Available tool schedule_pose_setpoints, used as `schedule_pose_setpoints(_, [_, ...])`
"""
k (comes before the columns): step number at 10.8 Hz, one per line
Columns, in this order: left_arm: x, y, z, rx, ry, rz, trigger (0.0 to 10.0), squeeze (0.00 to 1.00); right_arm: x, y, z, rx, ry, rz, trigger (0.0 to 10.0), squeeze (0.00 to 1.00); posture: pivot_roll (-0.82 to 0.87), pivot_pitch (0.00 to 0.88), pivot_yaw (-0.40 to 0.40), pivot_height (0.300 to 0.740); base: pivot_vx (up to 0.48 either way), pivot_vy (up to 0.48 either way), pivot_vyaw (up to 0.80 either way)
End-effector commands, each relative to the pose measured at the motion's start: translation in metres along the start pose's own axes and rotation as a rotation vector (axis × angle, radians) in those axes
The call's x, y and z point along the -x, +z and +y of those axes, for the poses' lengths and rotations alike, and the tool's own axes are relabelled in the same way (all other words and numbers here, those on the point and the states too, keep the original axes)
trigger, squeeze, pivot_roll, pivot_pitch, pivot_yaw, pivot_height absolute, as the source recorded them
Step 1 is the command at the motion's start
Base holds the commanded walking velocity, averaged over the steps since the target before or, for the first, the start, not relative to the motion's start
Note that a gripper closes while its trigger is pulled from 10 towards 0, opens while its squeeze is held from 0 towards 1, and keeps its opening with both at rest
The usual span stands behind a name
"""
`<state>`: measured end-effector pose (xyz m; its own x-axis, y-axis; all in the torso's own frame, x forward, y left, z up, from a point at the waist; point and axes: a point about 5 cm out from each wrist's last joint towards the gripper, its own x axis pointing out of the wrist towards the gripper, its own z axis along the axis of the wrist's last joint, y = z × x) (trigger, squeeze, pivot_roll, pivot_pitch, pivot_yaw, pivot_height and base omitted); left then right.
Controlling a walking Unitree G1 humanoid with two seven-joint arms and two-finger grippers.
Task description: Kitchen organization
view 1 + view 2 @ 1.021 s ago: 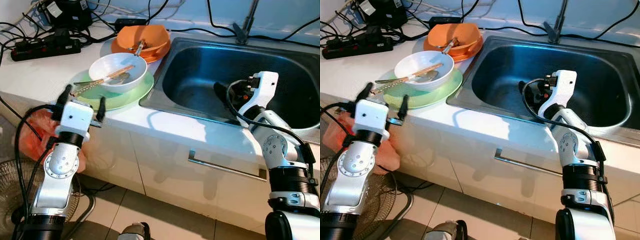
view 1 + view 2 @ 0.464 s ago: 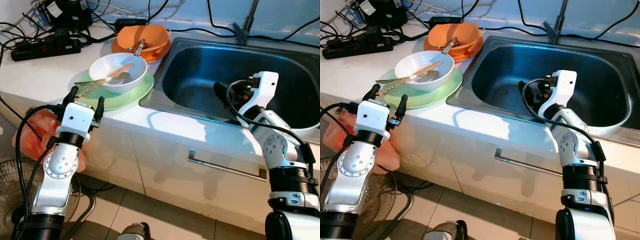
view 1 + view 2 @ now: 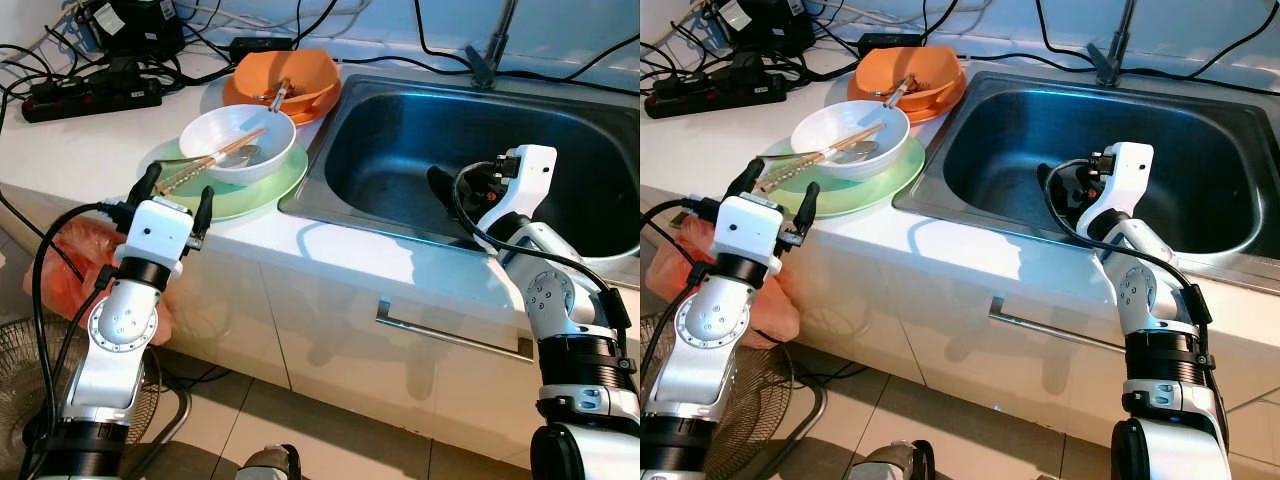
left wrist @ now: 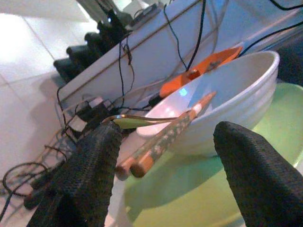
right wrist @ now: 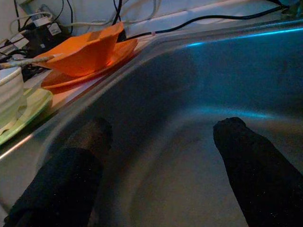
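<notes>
White counter (image 3: 90,150) is seen with a sink (image 3: 400,130) at its right end. At the front edge the left gripper (image 3: 176,198) is raised, fingers spread, now closer to the chopsticks (image 3: 215,158) than before. The right gripper (image 5: 156,142) is held spread inside the sink. Chopsticks and spoon (image 3: 243,154) are carried in a white bowl (image 3: 237,140) on a green plate (image 3: 255,192); an orange bowl (image 3: 285,80) is set behind.

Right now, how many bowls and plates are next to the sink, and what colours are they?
White bowl: 1
Orange bowl: 1
Green plate: 1
Orange plate: 1
Total: 4 dishes, 2 bowls and 2 plates, each bowl sitting on a plate.
</notes>
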<state>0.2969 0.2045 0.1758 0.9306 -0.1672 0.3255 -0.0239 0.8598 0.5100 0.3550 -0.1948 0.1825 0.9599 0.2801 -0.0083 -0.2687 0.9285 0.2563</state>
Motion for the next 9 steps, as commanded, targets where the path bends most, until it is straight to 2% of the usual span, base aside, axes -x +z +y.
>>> schedule_pose_setpoints(1, [-0.0022,0.0009,0.0013,-0.027,-0.023,-0.009,10.0,0.00,0.0011,0.0016,0.0017,-0.005,0.004,-0.006,10.0,0.00,0.09,0.090,0.061,0.740,0.000,0.000,0.00])
schedule_pose_setpoints(2, [-0.0024,-0.0004,0.0018,-0.023,-0.028,-0.006,9.9,0.00,0.0010,0.0018,0.0021,-0.006,0.005,-0.006,10.0,0.00,0.09,0.090,0.060,0.740,0.000,0.000,0.00])
schedule_pose_setpoints(3, [-0.0027,-0.0016,0.0021,-0.015,-0.034,-0.002,2.9,0.00,0.0012,0.0020,0.0018,-0.005,0.004,-0.006,10.0,0.00,0.09,0.091,0.060,0.740,0.000,0.000,0.00])
schedule_pose_setpoints(4, [-0.0025,-0.0033,0.0023,-0.001,-0.038,0.003,0.0,0.00,0.0015,0.0024,0.0011,-0.004,0.001,-0.007,10.0,0.00,0.09,0.091,0.061,0.740,0.000,0.000,0.00])
schedule_pose_setpoints(9, [-0.0024,-0.0060,0.0038,-0.007,-0.041,0.011,0.0,0.00,0.0020,0.0021,0.0017,-0.006,-0.002,-0.010,10.0,0.00,0.09,0.092,0.061,0.740,0.000,0.000,0.00])
